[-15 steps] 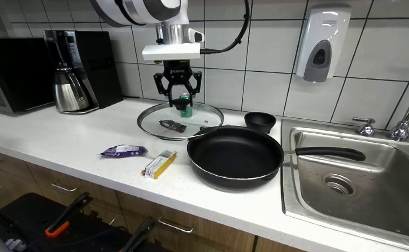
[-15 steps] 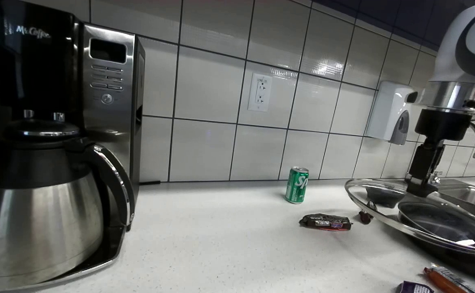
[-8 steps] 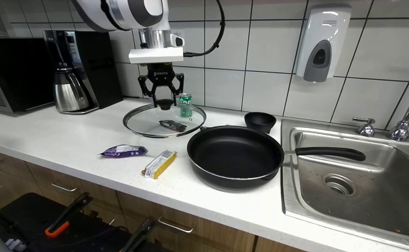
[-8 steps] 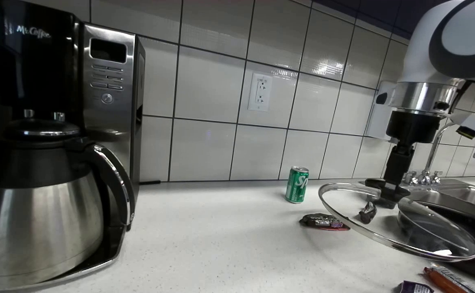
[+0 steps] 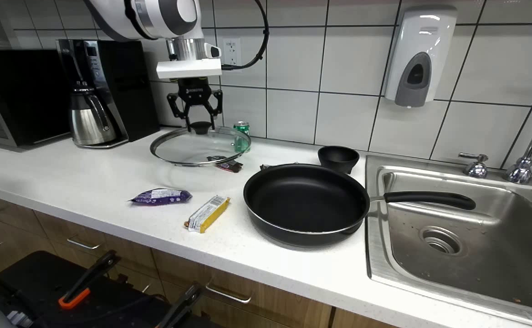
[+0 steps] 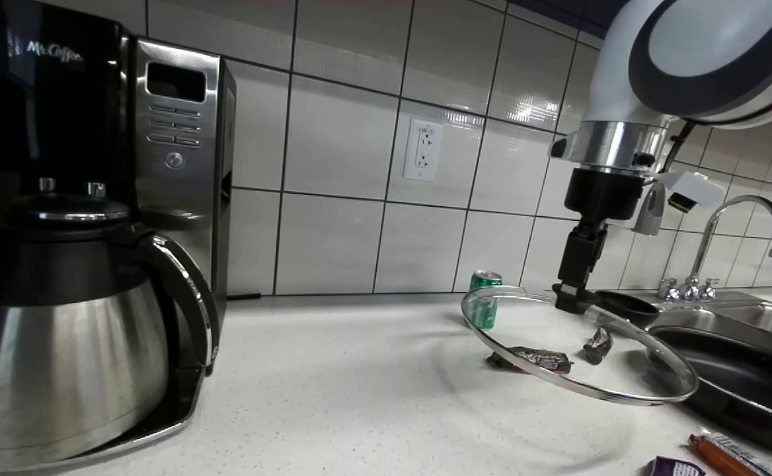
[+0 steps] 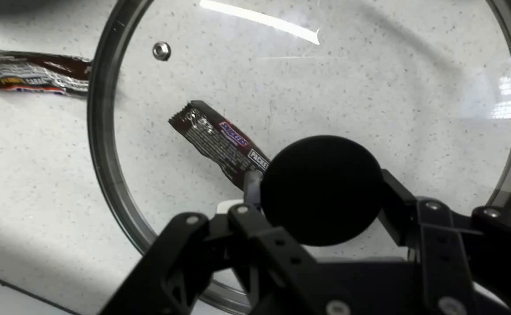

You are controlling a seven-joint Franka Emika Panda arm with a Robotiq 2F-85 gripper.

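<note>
Since half a second ago, the glass lid (image 5: 200,150) and the pincer (image 5: 200,126) have shifted left and a little upward in both exterior views; in an exterior view the lid now overlaps the green can (image 6: 486,280), which stood apart from it before.

Farthest left along the wall comes a black boxy appliance (image 5: 20,91), then the coffee maker (image 5: 129,91) with its steel carafe (image 5: 92,122). Nearer the front edge of the desk (image 5: 65,180) lies a purple packet (image 5: 161,197). Behind it and to the right is the lid, held clear of the desk; the pincer is narrowed on its black knob (image 7: 321,190), a finger on either side. Toward the front, a yellow-and-white bar (image 5: 208,214) lies slantwise. Beneath the lid, seen through the glass in the wrist view, is a Snickers wrapper (image 7: 220,138); another dark wrapper (image 7: 32,72) lies nearby, cut off by the picture's edge. The can stands upright near the tiled wall (image 5: 289,54).

Next sits the black frying pan (image 5: 307,200), apart from the lid, its handle (image 5: 430,199) reaching over the steel sink (image 5: 377,255). A small black bowl (image 5: 339,157) stands behind the pan. Farther right, a white soap dispenser (image 5: 423,45) hangs on the wall, then the faucet (image 5: 521,168).
</note>
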